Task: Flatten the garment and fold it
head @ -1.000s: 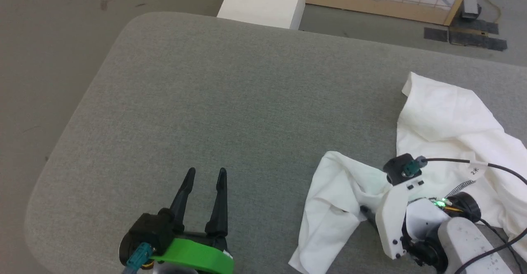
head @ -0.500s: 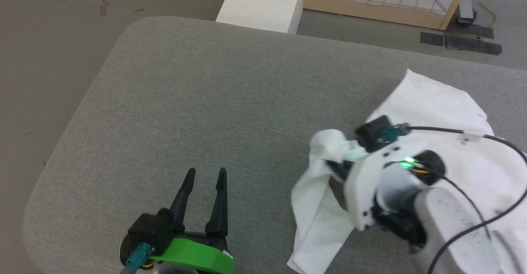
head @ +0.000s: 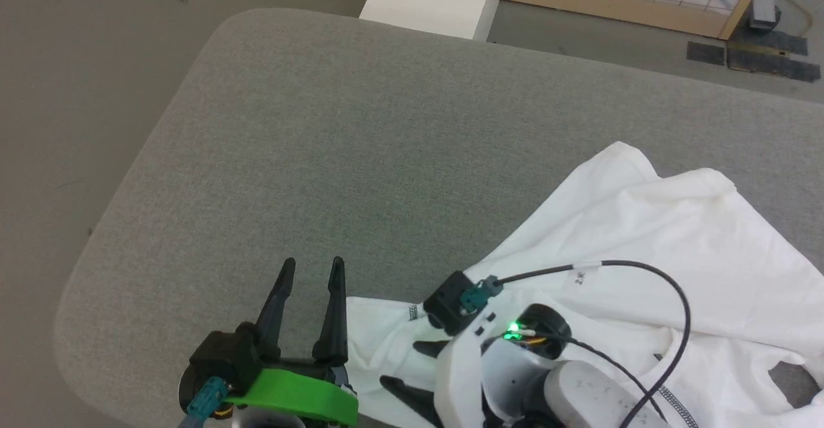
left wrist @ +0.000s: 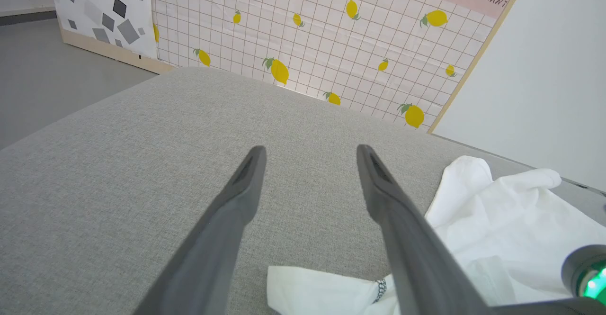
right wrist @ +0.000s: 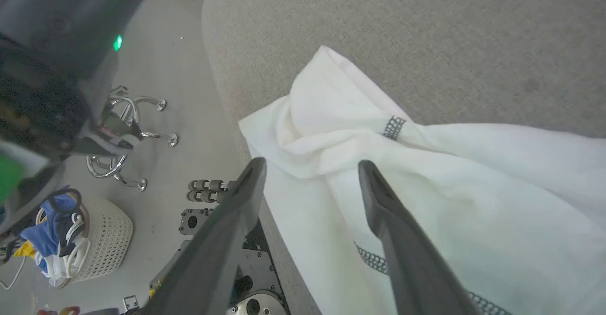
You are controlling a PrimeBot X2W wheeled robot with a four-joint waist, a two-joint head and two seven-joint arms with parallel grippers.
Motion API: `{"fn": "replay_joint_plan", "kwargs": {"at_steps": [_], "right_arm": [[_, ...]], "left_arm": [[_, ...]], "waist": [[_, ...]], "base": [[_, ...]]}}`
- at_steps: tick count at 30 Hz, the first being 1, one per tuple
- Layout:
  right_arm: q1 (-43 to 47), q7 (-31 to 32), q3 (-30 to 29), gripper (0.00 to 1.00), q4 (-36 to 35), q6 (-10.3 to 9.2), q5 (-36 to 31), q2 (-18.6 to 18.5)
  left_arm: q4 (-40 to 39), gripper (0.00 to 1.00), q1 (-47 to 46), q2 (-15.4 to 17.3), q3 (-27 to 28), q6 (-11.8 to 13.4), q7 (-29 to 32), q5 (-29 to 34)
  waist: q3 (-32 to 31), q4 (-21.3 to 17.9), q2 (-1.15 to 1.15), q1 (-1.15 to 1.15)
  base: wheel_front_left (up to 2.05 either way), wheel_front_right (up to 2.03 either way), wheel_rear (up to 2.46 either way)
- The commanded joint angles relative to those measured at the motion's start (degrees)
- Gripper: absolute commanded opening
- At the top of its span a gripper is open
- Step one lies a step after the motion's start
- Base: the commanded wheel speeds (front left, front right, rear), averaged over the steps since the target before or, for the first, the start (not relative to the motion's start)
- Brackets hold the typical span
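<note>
Two dark-fingered grippers are standing spread: left gripper (head: 312,264) over the grey fabric-covered table (head: 386,125), right gripper (right wrist: 311,163) above the crumpled white thin-fabric garment (head: 644,235).

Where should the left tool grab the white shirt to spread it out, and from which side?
Probably the bunched corner of the garment nearest the left tool, by the dark stitched tab. Come from the robot's left, low over the table: that edge lies free and rumpled, easy to pinch.
</note>
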Motion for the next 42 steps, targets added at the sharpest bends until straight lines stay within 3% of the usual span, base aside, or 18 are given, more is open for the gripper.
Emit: {"fn": "replay_joint_plan", "kwargs": {"at_steps": [1,9,16,24,29,32,37,42], "right_arm": [[0.04,-0.26,-1.54,1.00,-0.94,-0.08,0.49,-0.41],[-1.27,0.70,-17.33,1.00,-7.16,-0.08,0.10,-1.45],[-4.87,4.41,-27.16,1.00,-7.54,-0.08,-8.46,-8.18],[-5.00,13.86,-31.15,1.00,4.23,-0.08,-15.55,-14.42],[-4.31,13.79,-33.15,1.00,10.66,-0.08,-17.06,-13.07],[-4.65,12.32,-33.86,0.00,12.64,-0.08,-17.87,-12.23],[-8.15,7.58,-34.97,0.00,11.48,-0.08,-17.32,-12.56],[-15.38,3.91,-35.95,0.00,8.91,-0.08,-18.08,-16.19]], "left_arm": [[-0.04,1.00,-0.60,-0.16,0.04,0.40,-0.22,-0.28],[-0.08,1.00,-0.50,-0.16,-0.25,0.74,-0.22,-0.86],[-0.29,1.00,-1.59,-0.16,-1.51,0.48,-0.22,-0.20],[-0.80,1.00,-3.03,-0.16,-2.85,0.10,-0.22,1.32],[-0.55,1.00,-3.68,-0.16,-3.52,0.14,-0.22,1.29],[-0.33,1.00,-3.90,-0.16,-3.52,0.07,-0.22,1.32],[-0.49,1.00,-3.89,-0.16,-3.16,-0.01,-0.22,1.51],[-0.81,1.00,-4.50,-0.16,-4.11,0.07,-0.22,1.28]], "waist": [[-0.13,-0.24,0.00,0.00],[-0.48,-1.92,0.00,0.00],[0.85,-2.80,0.00,0.00],[3.56,-2.03,0.00,0.00],[5.35,-0.84,0.00,0.00],[5.91,-0.29,0.00,0.00],[6.43,0.04,0.00,0.00],[7.74,1.01,0.00,0.00]], "base": [[0.00,0.00,0.00],[0.00,0.00,0.00],[0.00,0.00,0.00],[0.00,0.00,0.00],[0.00,0.00,0.00],[0.00,0.00,0.00],[0.00,0.00,0.00],[0.00,0.00,0.00]]}}
